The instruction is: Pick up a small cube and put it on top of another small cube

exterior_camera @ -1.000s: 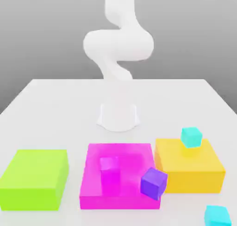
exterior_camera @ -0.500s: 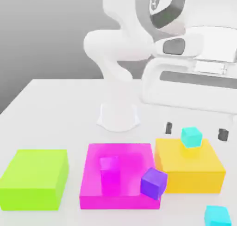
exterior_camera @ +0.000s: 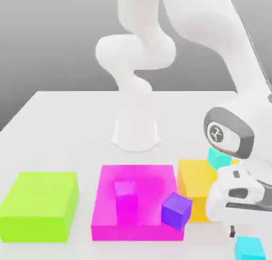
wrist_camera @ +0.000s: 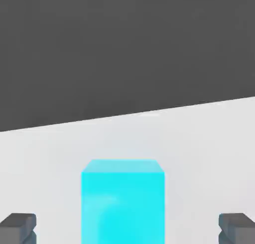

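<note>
A small cyan cube (exterior_camera: 249,249) lies on the white table near its front edge, at the exterior view's right. My gripper (exterior_camera: 245,233) hangs just above it. The hand view has this cube (wrist_camera: 122,200) centred between my two dark fingertips (wrist_camera: 17,227), which stand wide apart and clear of its sides, so the gripper (wrist_camera: 127,228) is open and holds nothing. A second small cyan cube (exterior_camera: 216,157) sits on the yellow block (exterior_camera: 194,187), partly hidden behind my wrist.
A flat green block (exterior_camera: 40,203) lies at the exterior view's left. The flat magenta block (exterior_camera: 139,175) in the middle carries a small magenta cube (exterior_camera: 126,190). A small purple cube (exterior_camera: 176,210) leans at its front corner. The arm's base (exterior_camera: 135,132) stands behind.
The arm has swung down from above the yellow block to the front of the table at the exterior view's right, over the lone cyan cube. The jaws have stayed open.
</note>
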Robot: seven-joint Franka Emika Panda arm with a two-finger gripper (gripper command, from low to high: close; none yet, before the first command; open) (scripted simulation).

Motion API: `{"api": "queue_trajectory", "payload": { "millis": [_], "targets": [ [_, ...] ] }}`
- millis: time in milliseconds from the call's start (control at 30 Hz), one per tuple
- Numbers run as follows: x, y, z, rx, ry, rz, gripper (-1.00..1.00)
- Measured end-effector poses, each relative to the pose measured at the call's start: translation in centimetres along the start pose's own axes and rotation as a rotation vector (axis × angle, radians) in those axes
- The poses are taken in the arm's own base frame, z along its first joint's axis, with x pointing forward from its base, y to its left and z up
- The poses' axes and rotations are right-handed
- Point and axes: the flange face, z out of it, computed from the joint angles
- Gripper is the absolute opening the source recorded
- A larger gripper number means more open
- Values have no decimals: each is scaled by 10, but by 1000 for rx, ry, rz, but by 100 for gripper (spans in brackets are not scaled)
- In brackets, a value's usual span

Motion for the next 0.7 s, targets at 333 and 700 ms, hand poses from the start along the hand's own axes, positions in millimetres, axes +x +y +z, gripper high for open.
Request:
{"api": "queue_trajectory", "payload": {
  "millis": [333,700],
  "targets": [
    [0,-1,-19,2,-2,1,-100],
    [50,69,-112,-35,23,20,-100]
  ]
}}
